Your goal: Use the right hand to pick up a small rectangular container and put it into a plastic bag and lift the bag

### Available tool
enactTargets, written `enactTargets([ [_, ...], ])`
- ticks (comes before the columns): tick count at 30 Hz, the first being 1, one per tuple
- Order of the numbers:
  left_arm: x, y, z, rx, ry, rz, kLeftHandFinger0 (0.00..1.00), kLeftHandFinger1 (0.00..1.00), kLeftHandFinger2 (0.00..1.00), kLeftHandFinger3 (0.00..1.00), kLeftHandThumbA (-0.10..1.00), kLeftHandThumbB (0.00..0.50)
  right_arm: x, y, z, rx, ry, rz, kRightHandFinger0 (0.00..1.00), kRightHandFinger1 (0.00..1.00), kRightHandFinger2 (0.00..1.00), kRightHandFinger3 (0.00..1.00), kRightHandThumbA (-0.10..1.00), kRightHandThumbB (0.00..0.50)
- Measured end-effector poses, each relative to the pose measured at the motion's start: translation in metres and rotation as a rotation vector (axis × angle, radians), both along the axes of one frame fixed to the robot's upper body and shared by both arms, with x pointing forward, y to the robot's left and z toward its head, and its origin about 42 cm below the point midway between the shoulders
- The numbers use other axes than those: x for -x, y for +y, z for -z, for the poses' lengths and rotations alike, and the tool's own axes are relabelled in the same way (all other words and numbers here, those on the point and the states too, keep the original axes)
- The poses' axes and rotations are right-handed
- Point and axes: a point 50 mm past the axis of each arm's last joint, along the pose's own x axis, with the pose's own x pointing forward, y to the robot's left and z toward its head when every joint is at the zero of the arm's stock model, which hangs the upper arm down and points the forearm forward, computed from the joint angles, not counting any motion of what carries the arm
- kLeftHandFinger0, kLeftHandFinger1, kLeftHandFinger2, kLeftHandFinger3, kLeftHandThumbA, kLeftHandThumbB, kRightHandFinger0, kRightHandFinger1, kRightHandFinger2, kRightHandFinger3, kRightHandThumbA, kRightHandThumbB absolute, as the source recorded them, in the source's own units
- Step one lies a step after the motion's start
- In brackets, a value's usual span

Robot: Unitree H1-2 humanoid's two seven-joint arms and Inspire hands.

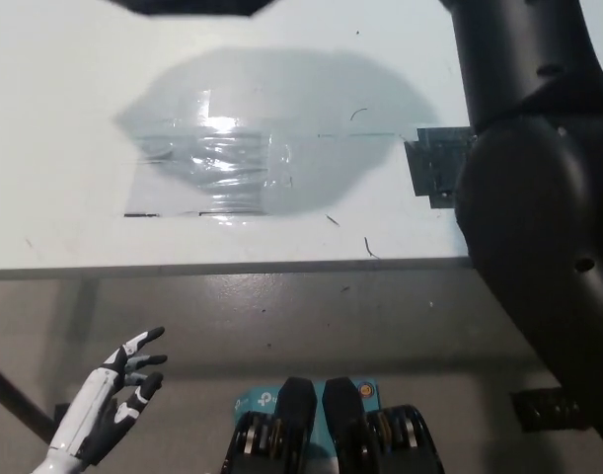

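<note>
Only the dark underside of the plastic bag [188, 5] shows, as a sliver at the top edge of the head view, raised well above the white table [64, 128]. Its grey shadow spreads across the table's middle. The small rectangular container is not visible. My black right arm [538, 197] fills the right side and runs out of the picture at the top, so its hand is hidden. My white left hand [118, 390] rests low at the lower left, below the table's front edge, fingers spread and empty.
A patch of shiny clear tape [207, 168] lies on the table under the shadow. A black taped square [434, 168] sits beside my right arm. The table's front edge [232, 267] crosses the picture, with grey floor below it.
</note>
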Motion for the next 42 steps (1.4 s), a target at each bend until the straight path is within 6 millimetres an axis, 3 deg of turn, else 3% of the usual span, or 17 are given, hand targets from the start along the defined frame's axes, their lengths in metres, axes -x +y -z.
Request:
enactTargets([
  [7, 0.000, 0.000, -0.001, -0.004, -0.003, 0.001, 0.64, 0.76, 0.94, 0.94, 0.89, 0.355, -0.003, 0.003, 0.014, -0.004, 0.058, 0.027, 0.00, 0.20, 0.63, 0.75, 0.15, 0.095],
  [10, 0.000, 0.000, -0.001, -0.005, -0.003, 0.001, 0.64, 0.76, 0.93, 0.94, 0.89, 0.362, -0.010, 0.000, 0.036, 0.009, 0.106, 0.043, 0.00, 0.16, 0.60, 0.74, 0.12, 0.088],
  [12, 0.000, 0.000, -0.001, -0.005, -0.003, 0.001, 0.64, 0.76, 0.94, 0.93, 0.89, 0.366, -0.014, -0.001, 0.048, 0.018, 0.133, 0.047, 0.00, 0.16, 0.61, 0.75, 0.11, 0.119],
  [13, -0.001, -0.001, -0.002, -0.006, -0.003, 0.001, 0.64, 0.76, 0.94, 0.93, 0.89, 0.366, -0.020, -0.002, 0.070, 0.030, 0.184, 0.054, 0.00, 0.16, 0.61, 0.75, 0.11, 0.121],
  [19, -0.002, -0.001, -0.003, -0.006, 0.002, -0.002, 0.63, 0.73, 0.91, 0.94, 0.86, 0.375, -0.033, -0.006, 0.140, 0.071, 0.343, 0.071, 0.00, 0.10, 0.55, 0.70, 0.07, 0.105],
  [23, -0.004, -0.001, -0.004, -0.007, 0.005, -0.004, 0.63, 0.73, 0.91, 0.93, 0.86, 0.373, -0.037, -0.010, 0.190, 0.118, 0.423, 0.104, 0.00, 0.08, 0.54, 0.76, 0.12, 0.153],
  [25, -0.004, -0.001, -0.004, -0.007, 0.006, -0.005, 0.64, 0.75, 0.93, 0.93, 0.86, 0.376, -0.037, -0.012, 0.208, 0.137, 0.454, 0.117, 0.00, 0.07, 0.56, 0.75, 0.11, 0.116],
  [27, -0.004, -0.001, -0.004, -0.008, 0.009, -0.005, 0.64, 0.74, 0.92, 0.92, 0.85, 0.376, -0.036, -0.016, 0.240, 0.189, 0.501, 0.148, 0.00, 0.15, 0.62, 0.76, 0.22, 0.132],
  [28, -0.004, -0.001, -0.003, -0.008, 0.010, -0.006, 0.64, 0.74, 0.91, 0.92, 0.85, 0.376, -0.035, -0.019, 0.257, 0.221, 0.527, 0.162, 0.10, 0.30, 0.79, 0.87, 0.26, 0.159],
  [29, -0.004, -0.001, -0.003, -0.008, 0.011, -0.006, 0.64, 0.74, 0.91, 0.92, 0.84, 0.376, -0.034, -0.020, 0.265, 0.235, 0.537, 0.168, 0.12, 0.37, 0.83, 0.86, 0.30, 0.158],
  [30, -0.004, -0.001, -0.003, -0.008, 0.012, -0.006, 0.63, 0.73, 0.90, 0.92, 0.84, 0.365, -0.032, -0.022, 0.277, 0.263, 0.552, 0.179, 0.66, 1.00, 1.00, 1.00, 0.51, 0.329],
  [31, -0.004, -0.001, -0.003, -0.008, 0.013, -0.007, 0.62, 0.71, 0.90, 0.92, 0.83, 0.368, -0.030, -0.024, 0.290, 0.290, 0.569, 0.188, 0.98, 1.00, 1.00, 1.00, 0.62, 0.244],
  [32, -0.004, -0.001, -0.003, -0.008, 0.014, -0.007, 0.62, 0.73, 0.91, 0.92, 0.83, 0.371, -0.029, -0.025, 0.298, 0.306, 0.577, 0.194, 1.00, 1.00, 1.00, 1.00, 0.78, 0.316],
  [33, -0.004, -0.001, -0.003, -0.008, 0.015, -0.007, 0.62, 0.73, 0.91, 0.92, 0.83, 0.371, -0.027, -0.027, 0.307, 0.332, 0.580, 0.200, 1.00, 1.00, 1.00, 1.00, 0.78, 0.316],
  [34, -0.003, -0.001, -0.003, -0.008, 0.015, -0.007, 0.64, 0.75, 0.92, 0.91, 0.84, 0.368, -0.026, -0.028, 0.312, 0.349, 0.579, 0.204, 1.00, 1.00, 1.00, 1.00, 0.89, 0.375],
  [39, -0.003, -0.001, -0.002, -0.010, 0.019, -0.006, 0.65, 0.73, 0.88, 0.91, 0.81, 0.353, -0.027, -0.029, 0.311, 0.434, 0.515, 0.208, 1.00, 1.00, 1.00, 1.00, 0.89, 0.424],
  [42, -0.001, -0.001, -0.001, -0.010, 0.024, -0.007, 0.66, 0.75, 0.89, 0.91, 0.81, 0.352, -0.030, -0.030, 0.299, 0.498, 0.441, 0.214, 1.00, 1.00, 1.00, 1.00, 0.88, 0.413],
])
